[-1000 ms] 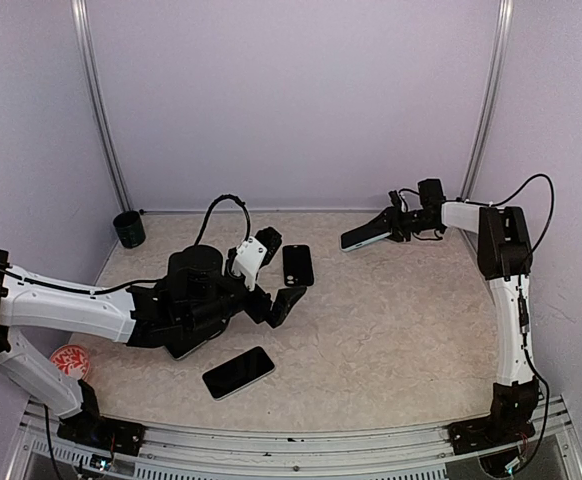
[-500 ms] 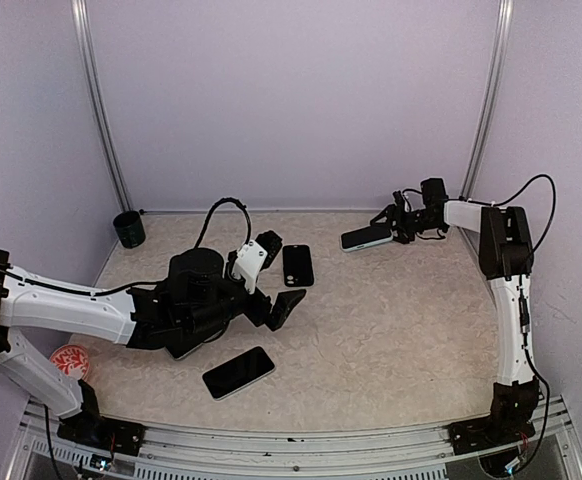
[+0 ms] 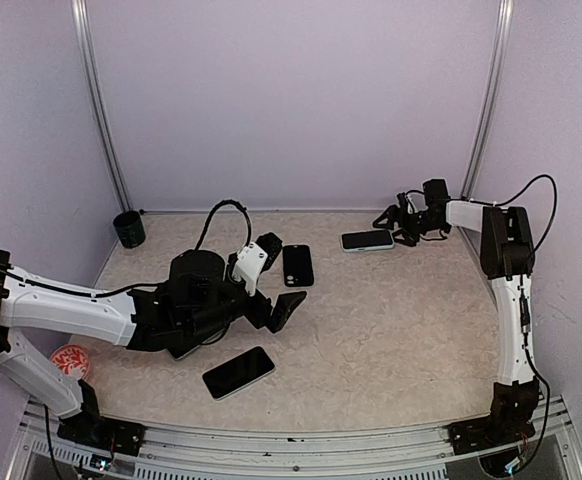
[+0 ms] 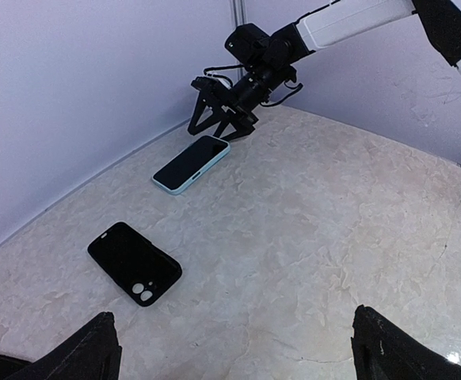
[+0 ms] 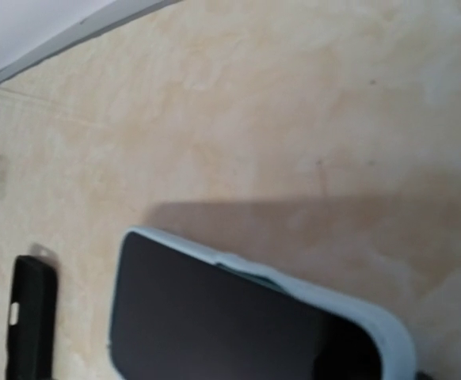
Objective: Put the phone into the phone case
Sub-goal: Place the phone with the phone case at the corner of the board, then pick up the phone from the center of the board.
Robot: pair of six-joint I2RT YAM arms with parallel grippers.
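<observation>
red disc (image 3: 69, 360): flat on the table (image 3: 401, 330) at the near left corner, close to the left arm's lower link.
black cup (image 3: 128, 228): upright at the far left corner, beside the wall.
left gripper (image 3: 279, 275): released, with its fingers spread wide and nothing between them. it hangs well above the table, left of centre.
black phone (image 3: 238, 371): flat with its glossy screen up, near the front edge. it lies on the near side of the left gripper, apart from it.
black phone case (image 4: 135, 264): flat on the table just right of the left gripper in the overhead view. the camera cut-out is at the end nearer the left wrist, and no finger touches it.
light blue cased phone (image 3: 368, 240): flat with its dark screen up, at the far right of the table near the back wall. the pale blue rim runs around its edge, and it lies well apart from the black phone case.
right gripper (image 4: 222, 119): released, fingers parted, poised just over the right-hand end of the light blue cased phone. i cannot tell whether a fingertip touches it.
</observation>
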